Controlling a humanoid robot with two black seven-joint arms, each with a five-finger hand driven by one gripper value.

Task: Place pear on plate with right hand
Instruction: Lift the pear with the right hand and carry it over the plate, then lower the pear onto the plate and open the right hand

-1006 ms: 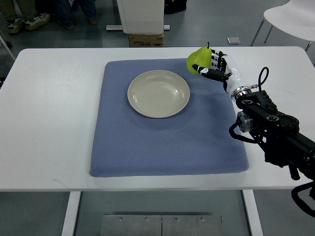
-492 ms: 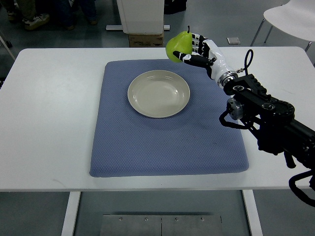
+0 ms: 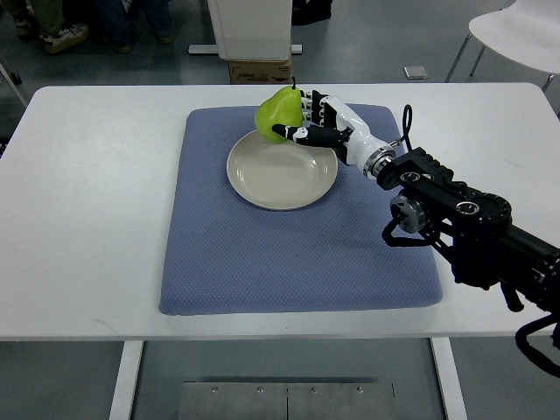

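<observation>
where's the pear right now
In the top view the pear is held in the right hand, over the far rim of the plate on the blue mat.

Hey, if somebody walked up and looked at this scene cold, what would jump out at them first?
Most likely the bright green pear, gripped in the right hand over the far rim of the beige plate. Next, the bulky black arm reaching in from the right across the blue mat, which covers the middle of the white table.
</observation>
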